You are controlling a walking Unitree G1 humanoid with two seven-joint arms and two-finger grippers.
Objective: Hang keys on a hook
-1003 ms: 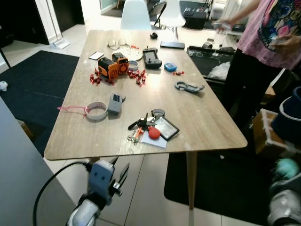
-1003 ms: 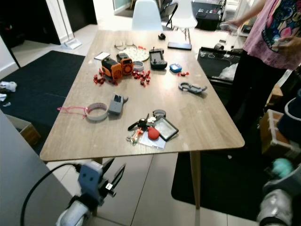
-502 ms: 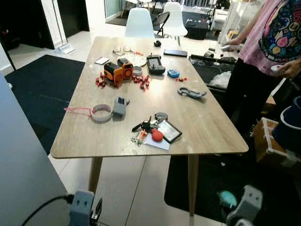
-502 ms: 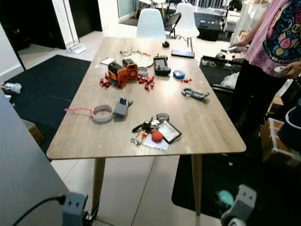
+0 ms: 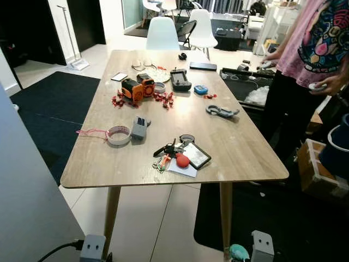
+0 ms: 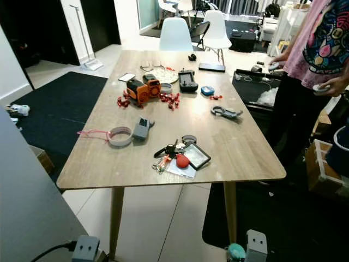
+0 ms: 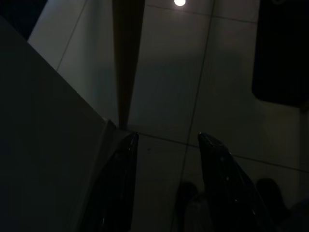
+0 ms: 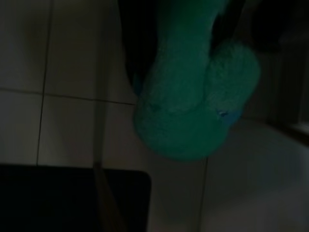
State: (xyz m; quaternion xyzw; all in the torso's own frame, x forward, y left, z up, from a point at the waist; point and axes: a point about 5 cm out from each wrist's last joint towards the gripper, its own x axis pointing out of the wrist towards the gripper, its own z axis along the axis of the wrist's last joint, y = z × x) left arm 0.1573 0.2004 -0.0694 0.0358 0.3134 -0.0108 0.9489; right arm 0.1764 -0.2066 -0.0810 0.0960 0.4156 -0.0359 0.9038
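- The keys lie on the counter near its front edge, touching a red tag and a framed card
- Our left pincer hangs low over the floor, fingers apart and empty
- Our right pincer is clamped on a green plush toy
- We judge nothing done yet: keys ungrasped, and the grey hook lies on the counter
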